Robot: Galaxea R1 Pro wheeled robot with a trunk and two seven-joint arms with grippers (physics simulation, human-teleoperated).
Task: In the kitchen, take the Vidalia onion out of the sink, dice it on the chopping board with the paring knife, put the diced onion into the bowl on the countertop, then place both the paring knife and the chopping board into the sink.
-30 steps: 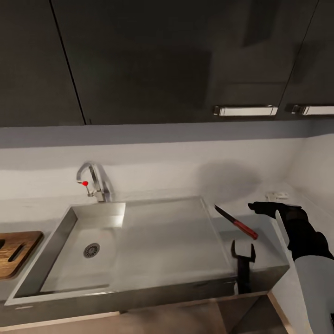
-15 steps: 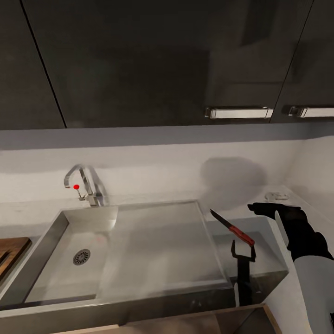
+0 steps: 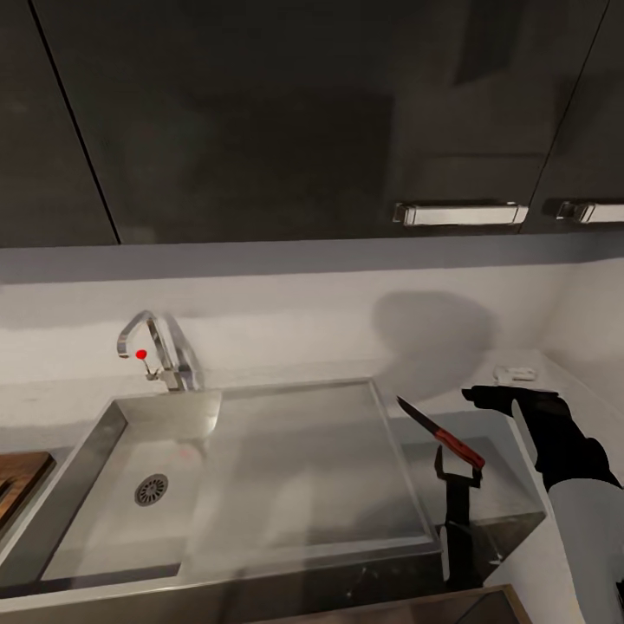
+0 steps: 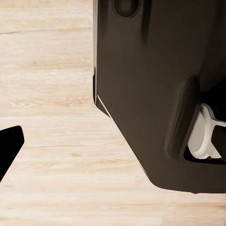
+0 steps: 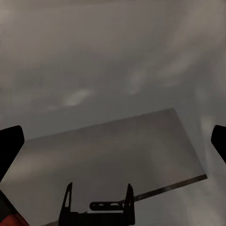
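Red-handled, the paring knife (image 3: pixel 442 431) lies on the grey countertop (image 3: pixel 503 477) at the sink's (image 3: pixel 286 459) three o'clock, with the right gripper (image 5: pixel 113 141) spread wide and empty near it, the chopping board (image 3: pixel 17 481) at the sink's nine o'clock, and the left gripper's (image 4: pixel 113 147) grip impossible to tell.

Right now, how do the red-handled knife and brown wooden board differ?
The slim red-handled paring knife lies right of the stainless-steel sink, whole in view; the broad brown wooden chopping board lies left of it, cut off by the frame. Both are outside the sink.
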